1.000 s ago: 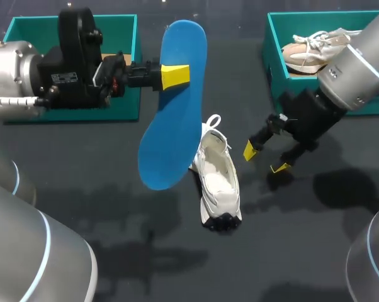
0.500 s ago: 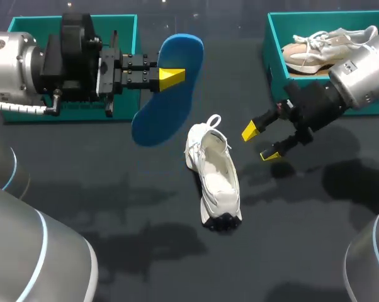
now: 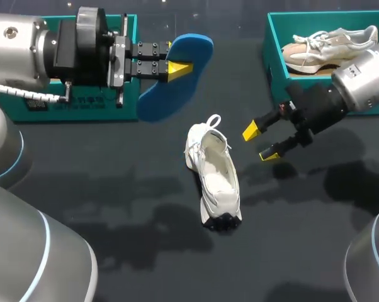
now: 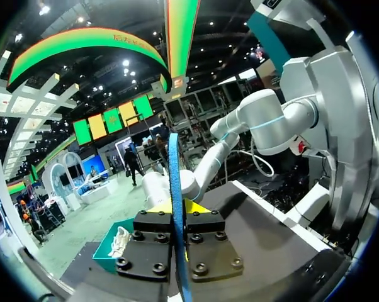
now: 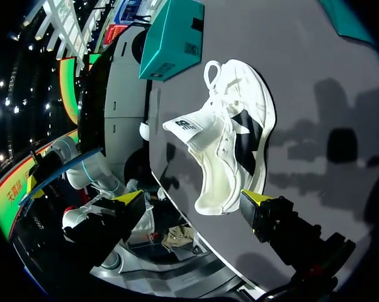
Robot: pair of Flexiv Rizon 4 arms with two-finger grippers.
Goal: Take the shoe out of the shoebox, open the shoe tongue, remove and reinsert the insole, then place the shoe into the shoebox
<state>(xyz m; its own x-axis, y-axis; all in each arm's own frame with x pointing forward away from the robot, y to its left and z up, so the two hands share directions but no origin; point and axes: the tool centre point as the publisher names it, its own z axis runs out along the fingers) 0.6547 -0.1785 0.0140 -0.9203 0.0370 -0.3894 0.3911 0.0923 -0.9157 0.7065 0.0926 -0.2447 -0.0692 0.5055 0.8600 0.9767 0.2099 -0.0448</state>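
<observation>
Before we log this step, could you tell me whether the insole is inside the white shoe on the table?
No, the blue insole is clamped in the left gripper, well apart from the white shoe.

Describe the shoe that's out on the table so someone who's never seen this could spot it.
On the dark table, near its middle, a white shoe lies alone, opening upward. The other shoe is beige and sits in the right teal box; this one is white and outside any box.
</observation>
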